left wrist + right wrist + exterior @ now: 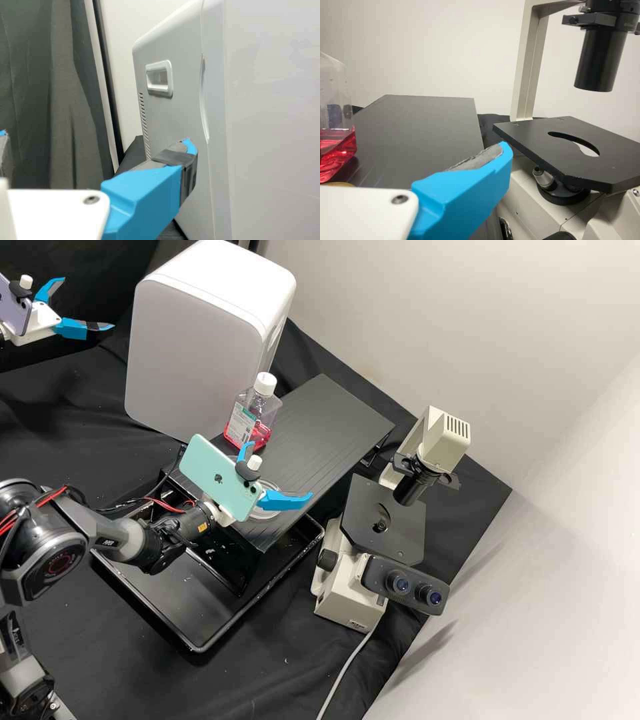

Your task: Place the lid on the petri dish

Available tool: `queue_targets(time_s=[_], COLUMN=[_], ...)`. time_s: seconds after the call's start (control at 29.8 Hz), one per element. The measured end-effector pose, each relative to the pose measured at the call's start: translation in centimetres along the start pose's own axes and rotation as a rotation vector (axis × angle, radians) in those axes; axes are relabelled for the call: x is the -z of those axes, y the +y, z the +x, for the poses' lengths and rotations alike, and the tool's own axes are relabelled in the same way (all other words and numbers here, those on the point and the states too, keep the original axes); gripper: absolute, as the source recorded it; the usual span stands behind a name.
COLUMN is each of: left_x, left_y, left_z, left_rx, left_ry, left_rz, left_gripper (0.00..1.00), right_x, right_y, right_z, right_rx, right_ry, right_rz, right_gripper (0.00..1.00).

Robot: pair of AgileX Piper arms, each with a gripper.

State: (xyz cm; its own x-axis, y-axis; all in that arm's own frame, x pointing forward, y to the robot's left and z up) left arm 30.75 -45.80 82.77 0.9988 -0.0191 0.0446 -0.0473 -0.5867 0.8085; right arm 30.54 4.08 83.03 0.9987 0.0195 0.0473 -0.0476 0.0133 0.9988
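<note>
At the bench's back-left corner, a white cabinet (207, 340). Along the right edge, a microscope (393, 533). Mid-bench, a black tray (200, 613) bearing a raised black platform (320, 433). On the platform's back-left edge, an upright flask (252, 415) of red liquid.

Right gripper (280, 470) over the platform's near-left corner, spread wide, straddling the clear petri dish (267, 485) lying there. Impossible to tell contact with the rim, or lid from base. Left gripper (87, 303) up beside the cabinet near the bench's back-left corner, also spread wide, holding nothing.

Judged step: waiting, with the right gripper still and open.

Next, probably: keep the right gripper in place while the left moves in. Keep clear of the flask just beside, with no sideways drag across the platform.
</note>
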Motion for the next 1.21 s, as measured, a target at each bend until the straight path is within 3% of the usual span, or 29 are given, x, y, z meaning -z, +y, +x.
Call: queue_targets(time_s=[0.54, 0.6, 0.67, 0.84, 1.04, 1.14, 1.21], left_x=[-0.4, -1.0, -1.6, -4.5, -7.0, -8.0, -8.5], left_y=[-0.07, -0.2, -0.41, -1.11, -2.64, -4.01, -4.93], left_z=[0.0, -0.1, -0.3, -1.5, -3.4, -4.3, -4.7], left_rx=[0.002, 0.007, 0.016, 0.047, 0.075, 0.08, 0.105], left_ry=[-0.014, -0.033, -0.053, -0.153, -0.306, -0.367, -0.399], left_rz=[-0.001, -0.003, -0.019, -0.038, -0.064, -0.071, -0.065], left_gripper=[1.0, 1.0, 1.0, 1.0, 1.0, 1.0, 1.0], right_x=[0.0, 0.0, 0.0, 0.0, 0.0, 0.0, 0.0], right_y=[0.0, 0.0, 0.0, 0.0, 0.0, 0.0, 0.0], right_z=[0.0, 0.0, 0.0, 0.0, 0.0, 0.0, 0.0], right_rx=[0.0, 0.0, 0.0, 0.0, 0.0, 0.0, 0.0], right_ry=[0.0, 0.0, 0.0, 0.0, 0.0, 0.0, 0.0], right_rz=[0.0, 0.0, 0.0, 0.0, 0.0, 0.0, 0.0], right_gripper=[1.0, 1.0, 1.0, 1.0, 1.0, 1.0, 1.0])
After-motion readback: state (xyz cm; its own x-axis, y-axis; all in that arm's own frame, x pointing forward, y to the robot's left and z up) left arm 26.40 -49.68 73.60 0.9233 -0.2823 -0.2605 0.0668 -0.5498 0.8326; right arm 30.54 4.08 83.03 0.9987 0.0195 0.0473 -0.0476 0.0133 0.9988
